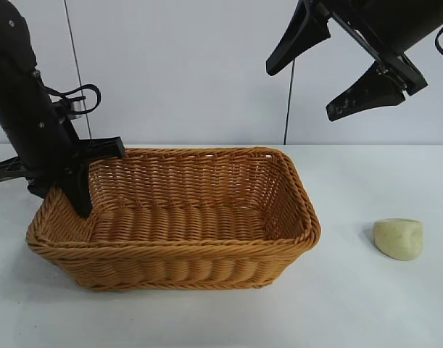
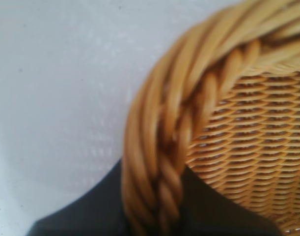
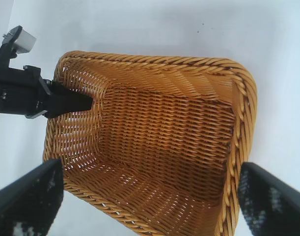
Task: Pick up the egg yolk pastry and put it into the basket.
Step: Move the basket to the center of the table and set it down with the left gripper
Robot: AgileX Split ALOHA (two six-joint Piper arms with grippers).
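The egg yolk pastry (image 1: 399, 238), a small pale cream lump, lies on the white table to the right of the basket. The orange-brown wicker basket (image 1: 206, 254) stands in the middle; it also shows in the right wrist view (image 3: 243, 98). My left gripper (image 1: 87, 181) is shut on the basket's braided rim (image 2: 159, 162) at its left end, one finger inside and one outside. My right gripper (image 1: 330, 69) is open and empty, high in the air above the basket's right end and well above the pastry. The pastry is out of both wrist views.
The white table (image 1: 366, 304) runs all round the basket. A white wall stands behind. The left arm (image 3: 22, 91) shows in the right wrist view, holding the basket's far end.
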